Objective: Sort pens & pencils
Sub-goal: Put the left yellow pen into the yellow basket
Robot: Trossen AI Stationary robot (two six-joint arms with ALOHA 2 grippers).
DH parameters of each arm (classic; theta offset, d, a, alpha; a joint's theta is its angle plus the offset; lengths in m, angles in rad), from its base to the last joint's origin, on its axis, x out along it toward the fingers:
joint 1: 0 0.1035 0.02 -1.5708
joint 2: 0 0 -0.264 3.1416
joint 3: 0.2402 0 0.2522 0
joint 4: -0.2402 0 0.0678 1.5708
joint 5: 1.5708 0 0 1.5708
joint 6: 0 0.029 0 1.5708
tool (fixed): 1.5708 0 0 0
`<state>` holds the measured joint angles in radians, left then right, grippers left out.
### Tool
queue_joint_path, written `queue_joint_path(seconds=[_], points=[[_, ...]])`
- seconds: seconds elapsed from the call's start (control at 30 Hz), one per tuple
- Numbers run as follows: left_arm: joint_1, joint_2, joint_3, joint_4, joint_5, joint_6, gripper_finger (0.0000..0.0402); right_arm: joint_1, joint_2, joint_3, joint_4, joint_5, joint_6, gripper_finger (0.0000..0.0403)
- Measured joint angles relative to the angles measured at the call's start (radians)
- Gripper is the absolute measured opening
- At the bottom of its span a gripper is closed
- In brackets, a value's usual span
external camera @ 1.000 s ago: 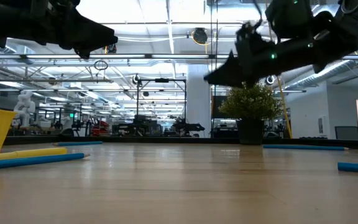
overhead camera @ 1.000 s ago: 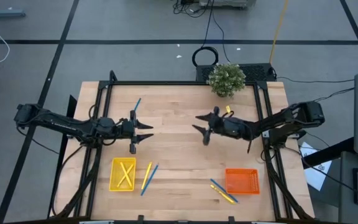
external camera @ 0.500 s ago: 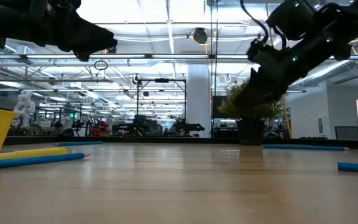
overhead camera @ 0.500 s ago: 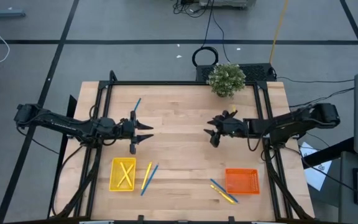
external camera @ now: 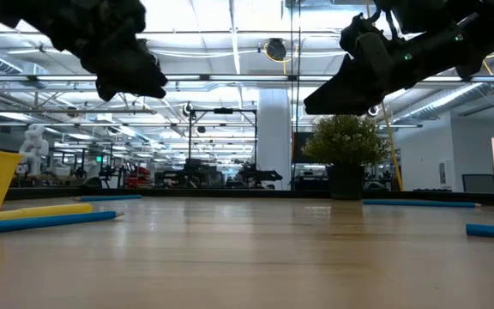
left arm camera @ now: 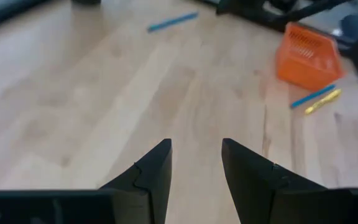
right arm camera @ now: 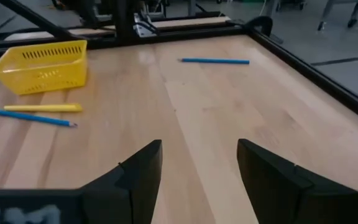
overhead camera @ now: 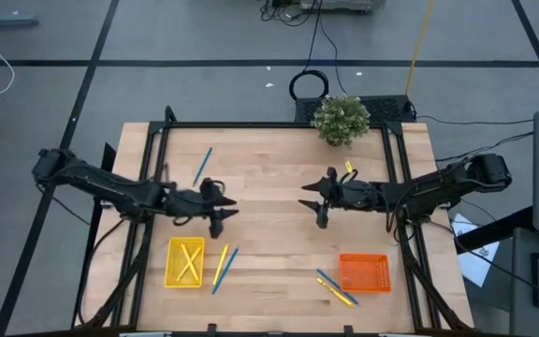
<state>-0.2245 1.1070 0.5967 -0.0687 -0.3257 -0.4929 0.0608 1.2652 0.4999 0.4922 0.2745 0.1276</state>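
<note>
Both grippers hang open over the middle of the table and hold nothing: my left gripper (overhead camera: 225, 213) (left arm camera: 196, 152) left of centre, my right gripper (overhead camera: 310, 202) (right arm camera: 197, 152) right of centre. Yellow pencils lie crossed inside the yellow basket (overhead camera: 184, 263). One pencil (overhead camera: 220, 265) and one blue pen (overhead camera: 226, 270) lie flat on the table beside it. Another pen (overhead camera: 202, 167) lies at the far left. A pen and pencil pair (overhead camera: 336, 288) lies next to the orange basket (overhead camera: 364, 272). In the left wrist view a further pen (left arm camera: 173, 22) lies well to the left of the orange basket (left arm camera: 307, 53).
A potted plant (overhead camera: 341, 119) stands at the middle of the far edge. A black frame (overhead camera: 269, 125) runs along the table's far and side edges. Bare wood lies between and below the two grippers (overhead camera: 269, 234).
My left gripper has gone toward the table's right and near edges, rolling about its own axis and tipping its fingers down; it stays open. My right gripper drew back a little toward the right edge, dipping and coming up again, and stays open. Pens, pencils and baskets have not moved.
</note>
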Motion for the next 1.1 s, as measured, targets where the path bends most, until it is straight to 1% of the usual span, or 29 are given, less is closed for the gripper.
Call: queue_joint_path(seconds=[0.07, 0.2, 0.33, 0.43, 0.57, 0.9, 1.0, 1.1], points=[[-0.023, 0.079, 0.053, -0.071, -0.014, -0.060, 0.0145, 0.000, 0.000, 0.000, -0.002, 0.000, 0.010, 0.0199], [-0.074, 0.230, 0.132, -0.161, -0.016, -0.154, 0.0145, 0.000, 0.000, 0.000, -0.003, 0.000, 0.015, 0.0199], [-0.128, 0.355, 0.167, -0.216, -0.016, -0.253, 0.0145, 0.000, 0.000, 0.000, -0.003, 0.000, 0.017, 0.0199], [-0.163, 0.409, 0.184, -0.234, -0.016, -0.326, 0.0145, 0.000, 0.000, 0.000, -0.003, 0.000, 0.017, 0.0199], [-0.213, 0.437, 0.185, -0.255, -0.016, -0.416, 0.0145, 0.000, 0.000, 0.000, -0.003, 0.000, 0.017, 0.0199], [-0.391, 0.438, 0.185, -0.256, -0.016, -0.603, 0.0145, 0.000, 0.000, 0.000, -0.003, 0.000, 0.017, 0.0199], [-0.413, 0.438, 0.185, -0.259, -0.028, -0.635, 0.0145, 0.000, 0.000, 0.000, -0.003, 0.000, 0.017, 0.0199], [-0.406, 0.438, 0.185, -0.271, -0.060, -0.643, 0.0145, 0.000, 0.000, 0.000, -0.003, 0.000, 0.017, 0.0199]])
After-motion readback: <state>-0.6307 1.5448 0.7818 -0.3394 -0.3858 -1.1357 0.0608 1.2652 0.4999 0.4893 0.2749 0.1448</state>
